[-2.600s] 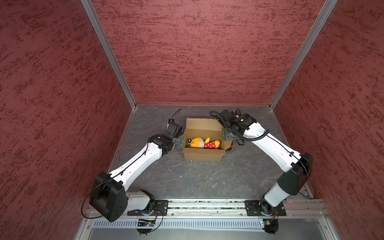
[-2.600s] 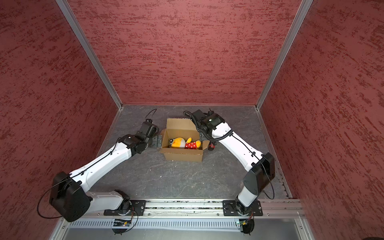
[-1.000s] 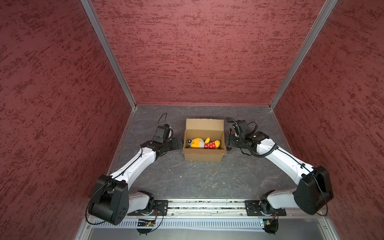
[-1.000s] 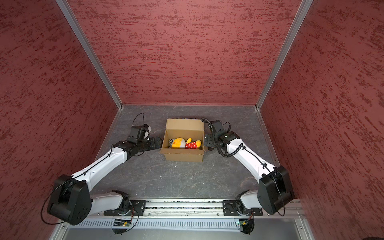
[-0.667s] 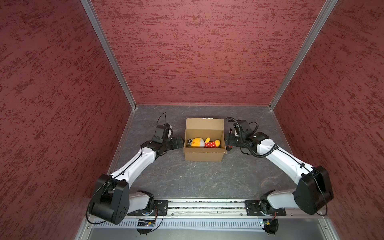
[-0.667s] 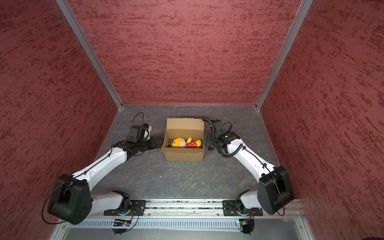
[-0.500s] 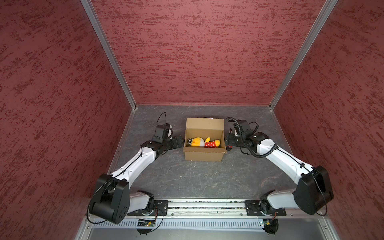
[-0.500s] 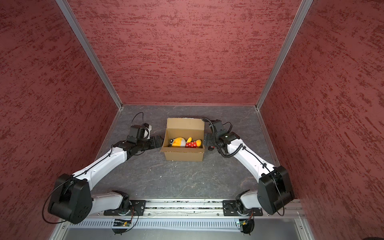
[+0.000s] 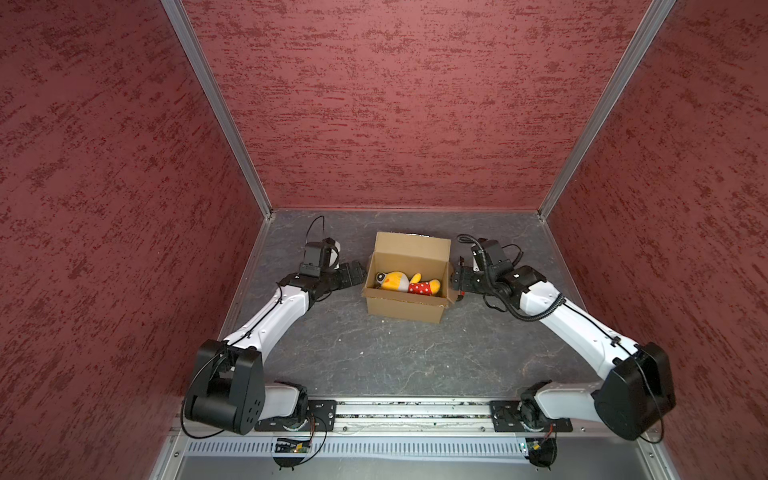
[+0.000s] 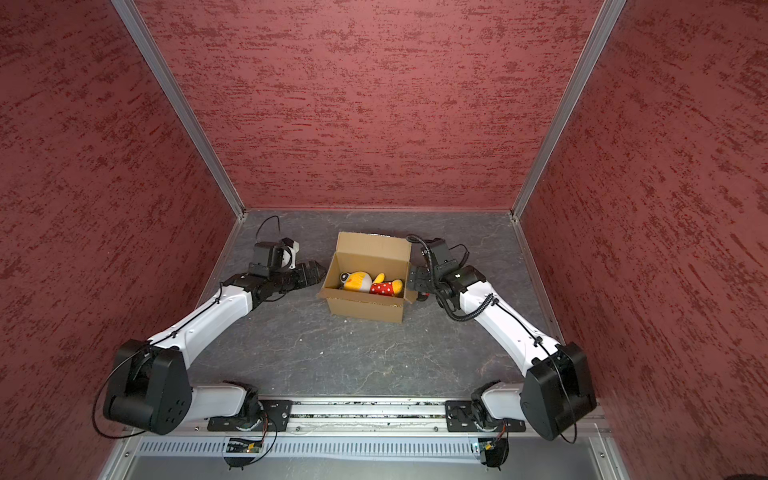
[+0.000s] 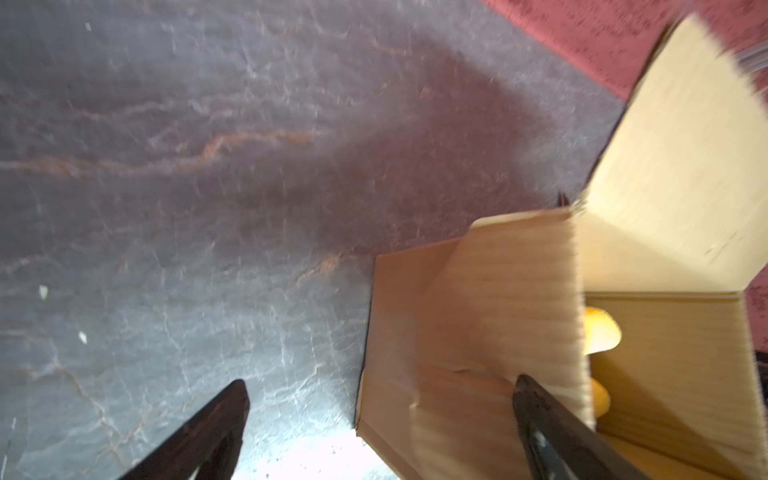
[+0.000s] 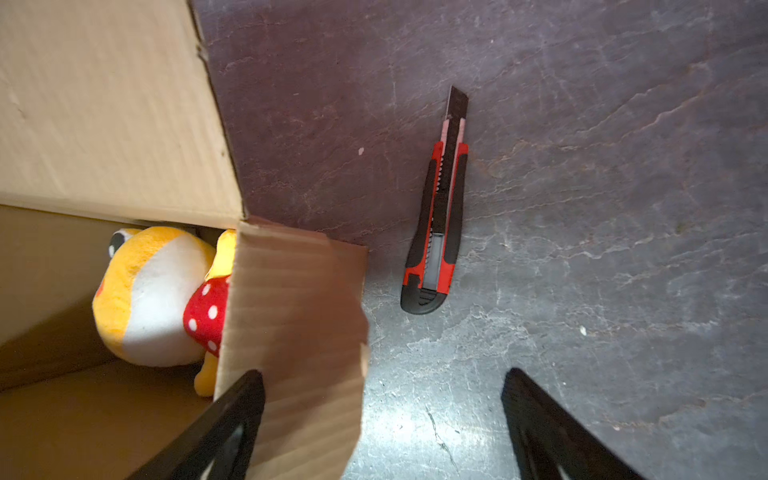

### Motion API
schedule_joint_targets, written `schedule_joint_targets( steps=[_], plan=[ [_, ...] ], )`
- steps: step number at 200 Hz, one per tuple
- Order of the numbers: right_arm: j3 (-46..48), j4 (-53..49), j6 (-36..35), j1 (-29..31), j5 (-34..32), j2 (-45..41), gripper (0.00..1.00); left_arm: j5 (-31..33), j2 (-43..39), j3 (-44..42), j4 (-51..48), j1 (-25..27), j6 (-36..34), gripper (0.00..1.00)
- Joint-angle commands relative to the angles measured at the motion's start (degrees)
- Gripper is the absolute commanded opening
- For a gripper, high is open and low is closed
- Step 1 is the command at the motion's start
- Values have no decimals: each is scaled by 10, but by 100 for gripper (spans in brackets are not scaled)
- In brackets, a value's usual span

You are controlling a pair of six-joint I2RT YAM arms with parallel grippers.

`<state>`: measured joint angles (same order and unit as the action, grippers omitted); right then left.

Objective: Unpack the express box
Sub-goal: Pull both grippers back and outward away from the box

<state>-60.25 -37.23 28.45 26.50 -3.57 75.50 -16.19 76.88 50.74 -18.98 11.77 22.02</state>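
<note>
**Arms drop to flank the opened express box**

Both arms, raised over the flaps seconds ago, now lie low beside the express box [image 9: 401,305], which stands open mid-table toward the far wall with a plush toy [image 9: 399,282] inside. The left gripper [image 9: 357,272] sits at its left end and the right gripper [image 9: 456,282] at its right end, both with jaws spread and empty. A red utility knife [image 12: 438,224] lies right of the box, nearly hidden in both top views. We cannot tell whether any finger touches cardboard.
</note>
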Motion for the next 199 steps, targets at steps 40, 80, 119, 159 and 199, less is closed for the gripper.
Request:
schedule_joint_targets(
  steps=[40,80,119,159,199],
  plan=[
    [-9,-49,-12,-7,-17,-54,92,-31,17,89,-18,-31,-43,99],
    [-27,-71,-20,-17,-45,-82,92,-33,26,155,-42,-63,-46,99],
    [-46,-54,-30,-43,-46,-82,93,-18,18,212,-93,-69,-48,100],
    [-70,-6,-44,-83,-21,-41,93,7,-34,224,-160,-68,-39,100],
    [-92,48,-65,-130,30,19,93,55,-100,210,-250,-58,-18,100]
  ],
)
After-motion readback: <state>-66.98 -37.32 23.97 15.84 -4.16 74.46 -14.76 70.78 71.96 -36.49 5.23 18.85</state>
